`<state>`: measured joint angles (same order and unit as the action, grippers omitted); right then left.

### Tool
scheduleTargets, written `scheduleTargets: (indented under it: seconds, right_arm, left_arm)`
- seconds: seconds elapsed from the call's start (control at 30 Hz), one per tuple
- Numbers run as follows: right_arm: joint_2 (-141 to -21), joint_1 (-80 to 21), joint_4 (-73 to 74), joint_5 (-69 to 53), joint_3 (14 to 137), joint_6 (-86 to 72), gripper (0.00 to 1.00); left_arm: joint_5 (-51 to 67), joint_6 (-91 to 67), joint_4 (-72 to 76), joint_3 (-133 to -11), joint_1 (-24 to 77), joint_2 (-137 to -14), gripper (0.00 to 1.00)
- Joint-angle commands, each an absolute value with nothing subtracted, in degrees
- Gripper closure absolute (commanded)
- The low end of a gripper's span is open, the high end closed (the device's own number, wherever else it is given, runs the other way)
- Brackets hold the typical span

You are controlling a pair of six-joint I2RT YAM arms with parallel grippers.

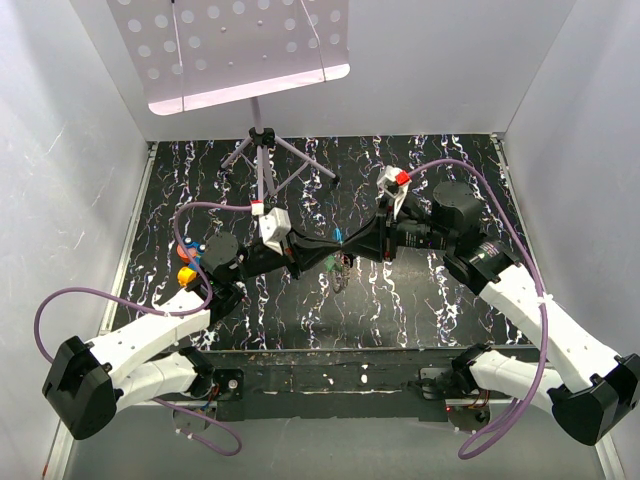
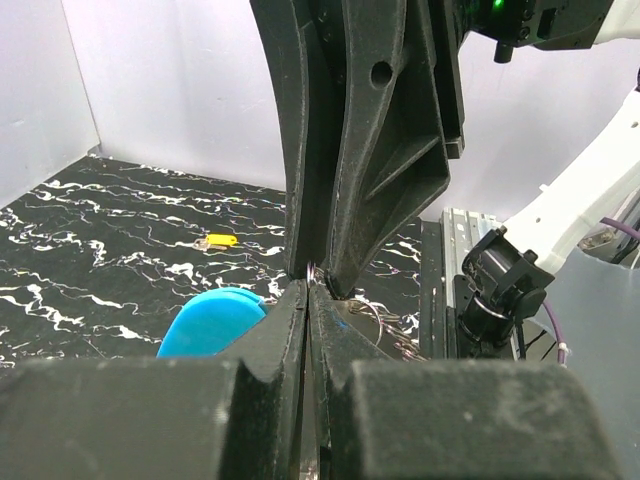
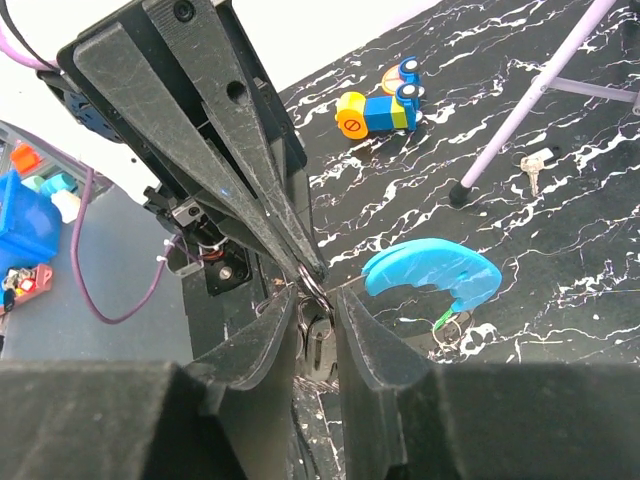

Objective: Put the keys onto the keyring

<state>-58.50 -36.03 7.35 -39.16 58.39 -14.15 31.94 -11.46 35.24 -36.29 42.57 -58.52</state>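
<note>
- The left hand [image 3: 308, 268] is shut tight. It pinches the keyring [image 3: 312, 291] by its thin wire, up off the desk [image 3: 570, 250].
- The blue band [image 3: 430, 275] of the keyring hangs just beside the two hands.
- The right hand [image 3: 318, 322] has its fingers a little apart, with the wire in the gap (I cannot tell if they squeeze it).
- I think the job now is to hold the wire from both sides, so the ring can be opened.
- Go slow. The wire is thin and could slip out or twist.
- Close on the wire only, not on the other hand's fingers.
- One key [image 3: 533, 172] lies on the desk near the foot of the stand [image 3: 520, 110], well apart from the keyring. It will need fetching once the ring is held well.
</note>
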Motion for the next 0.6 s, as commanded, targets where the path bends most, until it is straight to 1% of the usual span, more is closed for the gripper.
scheduleTargets:
  seconds: [0.0, 0.1, 0.27, 0.3, 0.33, 0.37, 0.4, 0.47, 0.57]
  right_arm:
    - [-58.4, -36.3, 8.6, -39.9, 59.9, -10.7, 0.73]
    - [-58.4, -36.3, 9.1, -39.8, 59.8, -9.8, 0.76]
    - [-58.2, -36.3, 9.3, -40.2, 59.8, -9.3, 0.75]
    - [-58.0, -36.2, 9.2, -40.9, 59.9, -9.3, 0.74]
    - [-57.7, -35.9, 8.7, -42.2, 60.2, -9.1, 0.70]
    - [-57.6, -35.5, 7.9, -43.4, 60.6, -9.1, 0.62]
    - [-57.3, -35.0, 7.5, -44.5, 61.2, -9.1, 0.57]
    - [-57.2, -33.6, 6.3, -48.0, 62.2, -8.8, 0.54]
    - [-56.6, -32.8, 4.8, -51.5, 62.6, -7.6, 0.53]
  left_arm:
    - [31.0, -13.2, 39.9, -38.1, 42.3, -57.0, 1.00]
    - [31.3, -14.6, 41.6, -37.8, 42.0, -57.0, 1.00]
    - [32.7, -17.6, 45.2, -36.6, 40.8, -57.2, 1.00]
    - [33.1, -18.0, 45.6, -36.4, 40.4, -57.3, 1.00]
    - [33.7, -18.4, 46.0, -36.1, 40.1, -57.3, 1.00]
    - [34.1, -18.5, 46.2, -35.8, 39.8, -57.3, 1.00]
    - [34.4, -18.9, 46.5, -35.3, 39.6, -57.1, 1.00]
    - [35.1, -19.7, 47.8, -34.6, 38.9, -57.0, 1.00]
    - [36.3, -21.0, 49.4, -34.1, 38.4, -57.1, 1.00]
